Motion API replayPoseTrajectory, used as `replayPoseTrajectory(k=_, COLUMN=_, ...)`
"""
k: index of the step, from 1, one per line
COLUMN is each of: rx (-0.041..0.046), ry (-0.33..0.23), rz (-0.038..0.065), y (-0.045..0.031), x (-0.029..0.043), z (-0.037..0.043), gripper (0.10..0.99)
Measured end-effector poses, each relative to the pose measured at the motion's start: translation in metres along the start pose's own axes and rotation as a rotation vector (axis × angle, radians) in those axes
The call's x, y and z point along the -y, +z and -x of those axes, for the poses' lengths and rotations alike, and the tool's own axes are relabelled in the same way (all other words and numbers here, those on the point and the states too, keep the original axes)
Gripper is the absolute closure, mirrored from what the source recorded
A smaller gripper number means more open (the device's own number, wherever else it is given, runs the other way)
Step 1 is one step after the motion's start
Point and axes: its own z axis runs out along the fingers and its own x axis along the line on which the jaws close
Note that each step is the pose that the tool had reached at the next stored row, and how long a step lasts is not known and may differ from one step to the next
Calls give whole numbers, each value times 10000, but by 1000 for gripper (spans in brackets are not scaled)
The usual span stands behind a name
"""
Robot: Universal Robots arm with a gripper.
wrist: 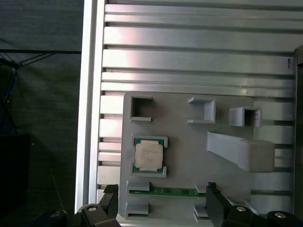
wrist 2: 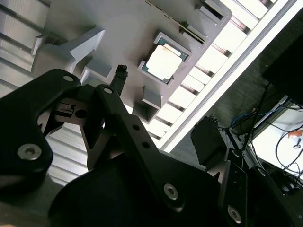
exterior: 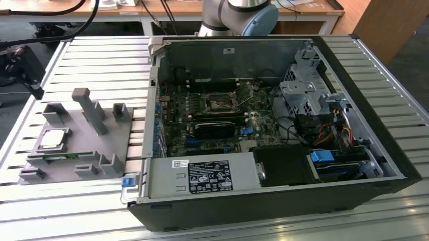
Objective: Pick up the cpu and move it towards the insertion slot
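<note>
Resting in grey fixture (wrist: 189,151) recess: cpu (wrist: 149,156); fingers (wrist: 214,201) apart.

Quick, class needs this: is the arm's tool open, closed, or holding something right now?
Tool: open, holding nothing; the small square silver-lidded cpu lies in the grey plastic fixture.

The exterior view is looking down at a slant from high and well back, taking in the slatted table (exterior: 94,55), the open computer case (exterior: 234,211) at centre and the grey fixture (exterior: 84,149) at the exterior view's left; the first wrist view is facing straight down, near above that fixture (wrist: 189,156) (the cpu (wrist: 149,156) is sitting about mid-frame); the second wrist view is peering obliquely past the gripper (wrist: 161,196) linkage; all three views are sharing fixture and cpu.
</note>
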Motion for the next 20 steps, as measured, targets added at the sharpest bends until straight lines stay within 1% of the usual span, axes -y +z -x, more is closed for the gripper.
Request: replayPoseTrajectory(k=20, rx=0, ry=0, rz=-26, y=191, x=7, z=-42, gripper=267)
